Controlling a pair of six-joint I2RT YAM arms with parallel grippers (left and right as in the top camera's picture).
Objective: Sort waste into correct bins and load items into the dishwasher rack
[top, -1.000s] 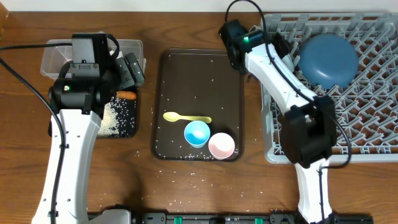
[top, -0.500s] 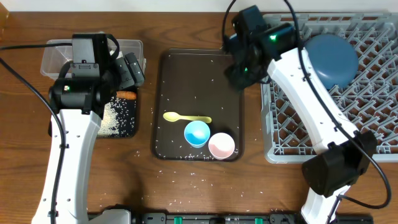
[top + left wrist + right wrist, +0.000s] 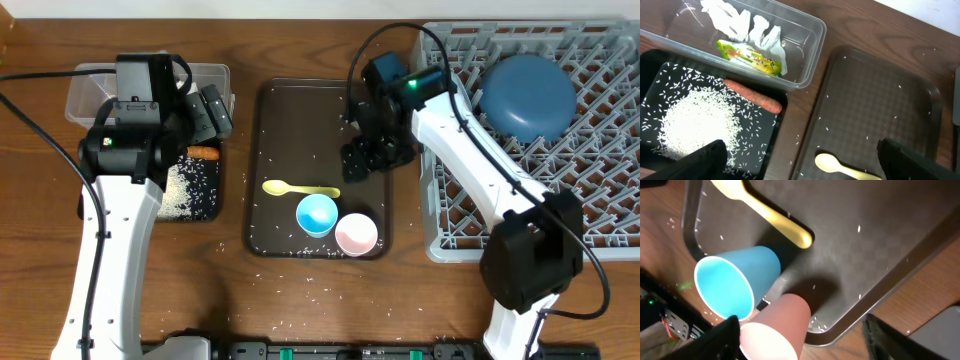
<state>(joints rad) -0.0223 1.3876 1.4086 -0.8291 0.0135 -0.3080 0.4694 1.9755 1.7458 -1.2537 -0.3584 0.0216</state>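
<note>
the left gripper [image 3: 208, 112] hangs over the spot where the clear tub [image 3: 810, 55] meets the black tray [image 3: 660, 75], and its two fingers [image 3: 700, 160] are spread wide with nothing between them. inside the tub lie the crumpled white tissue [image 3: 740, 22] and the yellow-green wrapper [image 3: 750, 55]. the black tray sits right next to the tub and holds a pile of white rice [image 3: 695, 117], with the orange carrot stick [image 3: 752, 96] lying at its edge by the tub. the right gripper [image 3: 375, 155] is over the brown tray [image 3: 320, 110], and its fingers [image 3: 725, 335] are spread apart too, holding nothing. on the brown tray the yellow spoon [image 3: 298, 189] lies flat, just beside the blue cup [image 3: 316, 214]. the pink cup [image 3: 356, 234] touches the blue cup, near the tray's front corner. a few rice grains are dotted over the brown tray and the table [image 3: 300, 300]. the dark-blue bowl [image 3: 527, 97] sits in the grey rack [image 3: 600, 200], at its far side.
</note>
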